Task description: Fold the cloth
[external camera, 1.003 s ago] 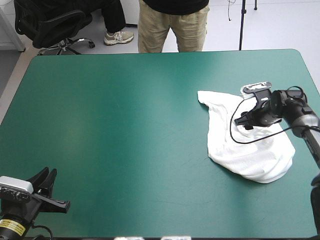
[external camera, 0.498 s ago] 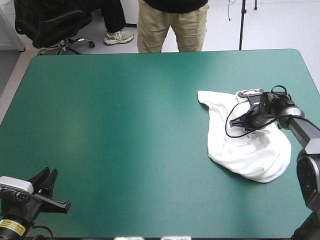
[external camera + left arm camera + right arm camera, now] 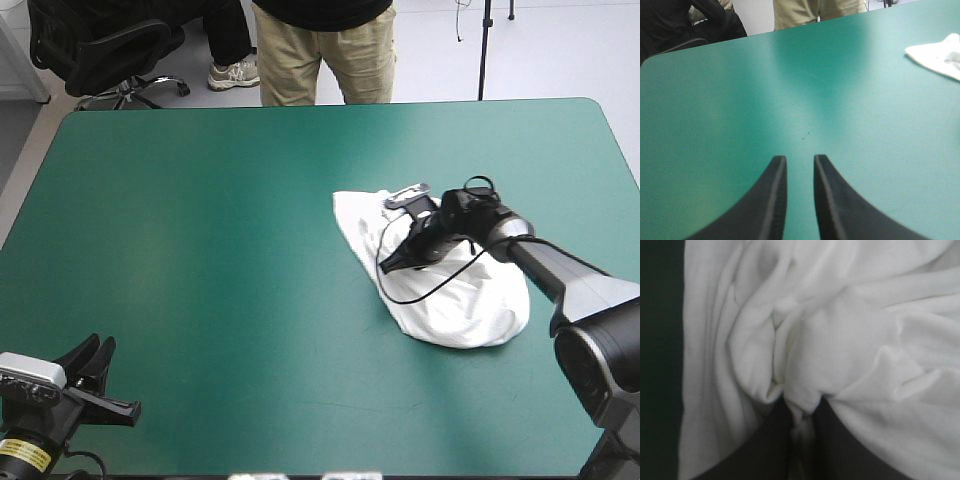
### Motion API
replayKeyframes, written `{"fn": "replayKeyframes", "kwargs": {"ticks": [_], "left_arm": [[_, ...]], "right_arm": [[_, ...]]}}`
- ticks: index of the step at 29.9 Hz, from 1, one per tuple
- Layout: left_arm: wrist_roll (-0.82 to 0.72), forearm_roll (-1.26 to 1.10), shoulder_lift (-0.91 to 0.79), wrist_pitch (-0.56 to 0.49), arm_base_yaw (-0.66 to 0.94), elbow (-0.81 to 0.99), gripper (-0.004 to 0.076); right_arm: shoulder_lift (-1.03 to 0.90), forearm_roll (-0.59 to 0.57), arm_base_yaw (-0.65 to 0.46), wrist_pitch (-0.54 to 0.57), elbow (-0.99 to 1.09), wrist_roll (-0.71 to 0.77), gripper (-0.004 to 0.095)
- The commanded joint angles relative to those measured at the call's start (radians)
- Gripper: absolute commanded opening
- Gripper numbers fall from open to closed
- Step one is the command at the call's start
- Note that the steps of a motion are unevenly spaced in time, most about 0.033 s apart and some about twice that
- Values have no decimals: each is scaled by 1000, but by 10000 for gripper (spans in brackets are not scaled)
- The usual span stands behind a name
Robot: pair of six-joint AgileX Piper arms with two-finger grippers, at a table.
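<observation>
On the right half of the desk (image 3: 200, 230), closer to its middle than to its right edge, the T-shirt (image 3: 455, 305) is lying as a crumpled white heap on the teal-green cover. Earlier it was sitting nearer the desk's right edge; it is now resting farther toward the desk's left side, and its outline is looking more bunched. The right tool (image 3: 392, 264) is reaching over the heap from the desk's right side, farther toward the desk's centre than before. In the right wrist view this tool (image 3: 801, 412) is pinching a fold of the cloth, its black fingers (image 3: 760, 452) all but closed with a thin ridge of white fabric caught between them and wrinkles radiating from the grip. The left tool (image 3: 118, 378) is hovering at the desk's near left corner, unchanged from earlier, holding nothing. Its tips are standing slightly apart over bare cover, a narrow gap showing between them (image 3: 800, 159).
</observation>
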Motion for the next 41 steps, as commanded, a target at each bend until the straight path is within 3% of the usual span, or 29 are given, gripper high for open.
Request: {"fn": "replayKeyframes", "kwargs": {"ticks": [1, 7, 14, 20, 23, 26, 32, 34, 41], "left_arm": [[-8, 18, 16, -91, 0, -24, 141], [-8, 22, 16, -103, 0, -24, 141], [-8, 22, 16, -109, 0, -24, 141], [-8, 24, 16, -109, 0, -24, 141], [-8, 24, 16, -109, 0, -24, 141], [-8, 22, 16, -109, 0, -24, 141], [-8, 20, 16, -109, 0, -24, 142], [-8, 13, 16, -109, 0, -24, 142], [-43, -3, 18, -105, 0, -24, 167]], "right_arm": [[-48, 48, 129, -22, -103, -11, -7], [-48, 48, 334, -18, -166, -9, -8], [-17, 51, 499, -41, -166, -5, -8], [-13, 24, 534, -53, -178, 4, -7], [-13, -92, 519, -43, -197, 80, 10], [-13, -182, 481, -11, -220, 129, 171], [-13, -176, 407, 82, -265, 127, 613], [-13, -180, 395, 118, -281, 127, 669], [-99, -177, 395, 190, -357, 124, 662]]}}
